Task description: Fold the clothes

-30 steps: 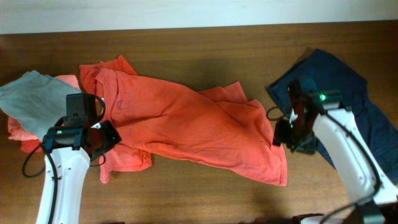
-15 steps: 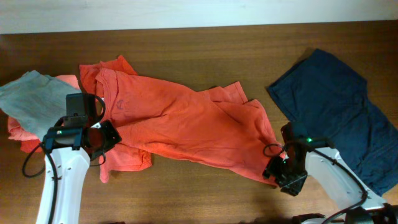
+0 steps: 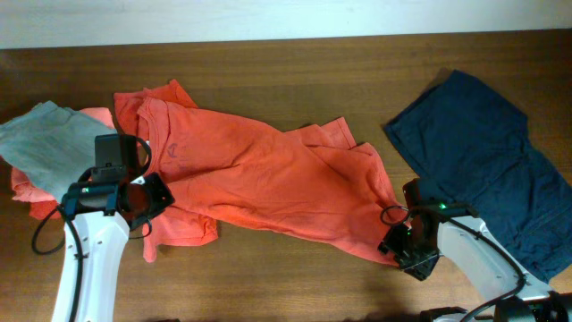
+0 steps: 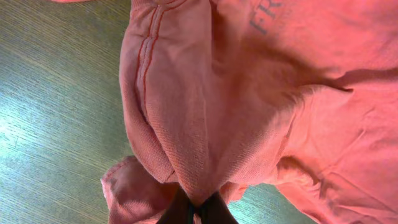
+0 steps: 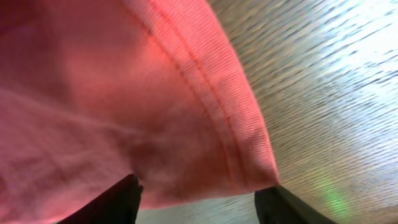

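Across the middle of the bench lies the red-orange T-shirt, spread out and rumpled. The left fingers are pinched tight on a fold at its left side — the right fingers stand apart around its lower right hem corner, not clamped.

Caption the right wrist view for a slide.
Open right fingers straddle a hemmed corner of the red-orange T-shirt over the wooden table.
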Controlling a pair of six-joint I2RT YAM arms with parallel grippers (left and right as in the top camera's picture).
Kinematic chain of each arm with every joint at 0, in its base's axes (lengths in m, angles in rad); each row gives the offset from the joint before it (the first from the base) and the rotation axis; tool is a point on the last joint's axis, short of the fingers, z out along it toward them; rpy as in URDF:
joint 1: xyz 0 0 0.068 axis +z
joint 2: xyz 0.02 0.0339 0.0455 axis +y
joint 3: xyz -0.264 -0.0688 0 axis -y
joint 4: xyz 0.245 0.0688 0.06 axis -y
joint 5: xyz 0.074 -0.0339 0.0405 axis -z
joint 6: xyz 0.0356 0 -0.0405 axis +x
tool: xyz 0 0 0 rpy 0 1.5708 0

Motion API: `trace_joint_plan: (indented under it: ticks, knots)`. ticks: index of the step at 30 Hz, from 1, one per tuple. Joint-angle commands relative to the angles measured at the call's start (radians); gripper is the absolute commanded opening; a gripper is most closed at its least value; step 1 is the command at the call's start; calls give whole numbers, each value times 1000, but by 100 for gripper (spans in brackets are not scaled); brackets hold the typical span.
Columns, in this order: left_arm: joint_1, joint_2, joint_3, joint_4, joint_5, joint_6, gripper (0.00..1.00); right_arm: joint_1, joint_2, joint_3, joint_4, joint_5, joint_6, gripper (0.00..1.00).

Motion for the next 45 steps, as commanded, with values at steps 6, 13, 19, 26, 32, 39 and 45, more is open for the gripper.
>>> trace_joint_plan:
  ticks: [6, 13, 19, 26, 32, 39, 45]
  knots:
    - [4, 2, 0, -1, -14, 17, 0, 0, -8, -13, 17, 51, 27, 18]
    - [3, 2, 0, -10, -14, 17, 0, 0, -8, -12, 39, 50, -3, 4]
    - [4, -24, 25, -21, -3, 87, 0, 0, -65, 122, -11, 122, -126, 4]
    - [4, -130, 189, -58, -3, 103, 0, -1, -169, 608, -261, 301, -276, 4]
    - [4, -177, 433, -109, 23, 149, 0, -2, -173, 1026, -428, 343, -364, 4]
    - [4, -190, 757, -174, 27, 190, 0, -2, -173, 1424, -565, 442, -409, 4]
    - [4, -190, 946, -199, 8, 193, 0, -2, -173, 1608, -611, 521, -450, 4]
